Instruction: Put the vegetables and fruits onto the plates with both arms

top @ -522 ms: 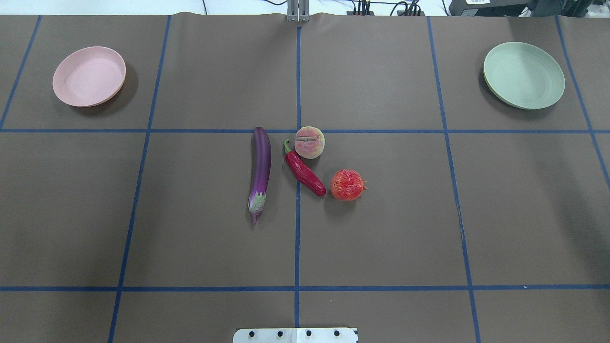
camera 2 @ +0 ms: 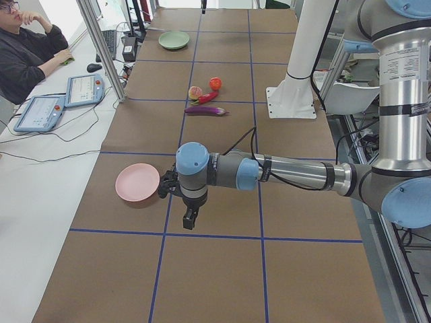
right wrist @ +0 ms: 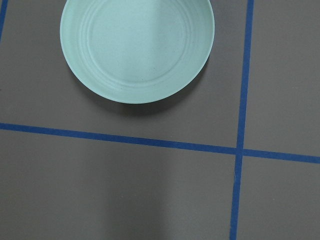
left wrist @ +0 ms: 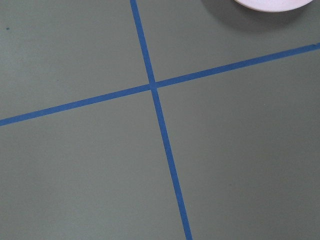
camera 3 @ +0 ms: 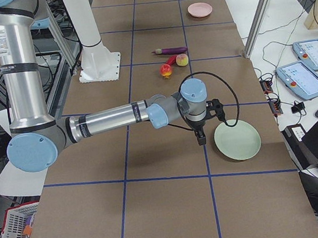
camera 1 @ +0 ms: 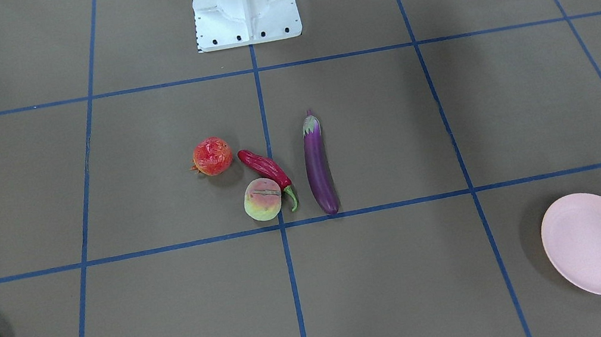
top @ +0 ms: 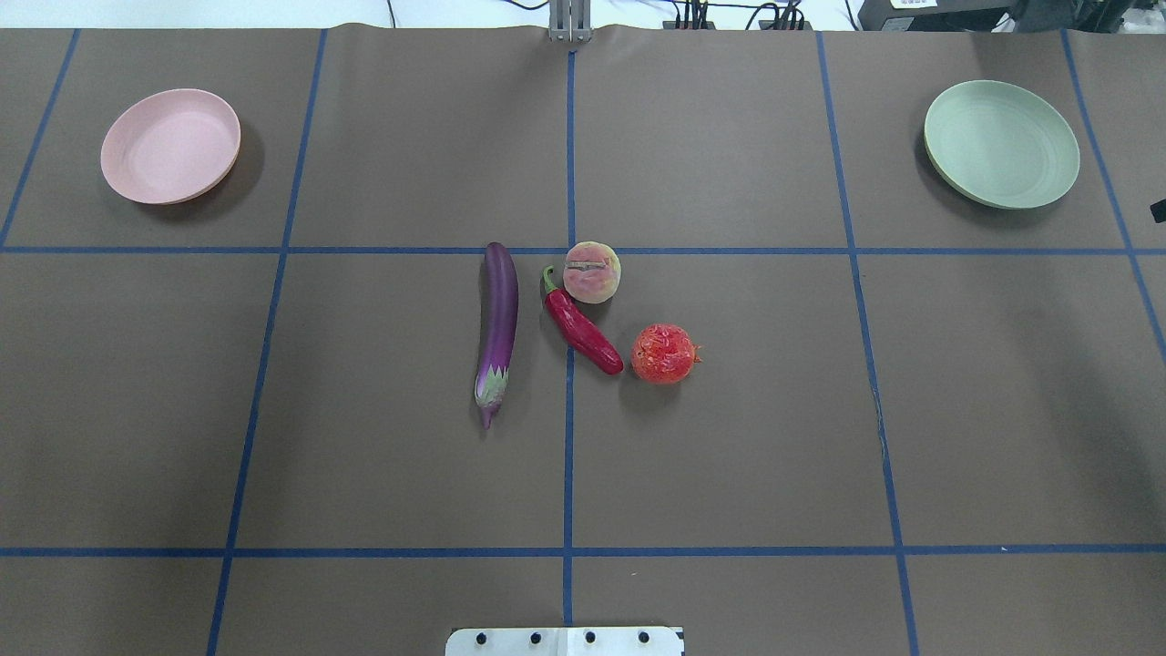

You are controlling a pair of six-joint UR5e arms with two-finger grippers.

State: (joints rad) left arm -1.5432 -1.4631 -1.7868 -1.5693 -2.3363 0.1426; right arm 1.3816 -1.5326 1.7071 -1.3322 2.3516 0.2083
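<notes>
The purple eggplant [top: 498, 328], red chili pepper [top: 581, 330], peach [top: 592, 272] and pomegranate [top: 665, 353] lie close together at the table's middle. The pink plate [top: 170, 146] is empty at the far left and the mint green plate [top: 1000, 144] is empty at the far right. In the exterior left view my left gripper [camera 2: 190, 219] hangs over the table beside the pink plate [camera 2: 137, 182]. In the exterior right view my right gripper [camera 3: 201, 138] hangs beside the green plate [camera 3: 237, 139]. I cannot tell whether either is open or shut.
The white pedestal base [camera 1: 244, 5] stands at the robot's side of the table. Blue tape lines [top: 568, 410] divide the brown table cover into squares. An operator [camera 2: 27, 57] sits at a side desk with tablets [camera 2: 82, 89].
A small black part has come into the overhead view at its right edge, below the green plate. The vegetables, fruits and plates have not moved.
</notes>
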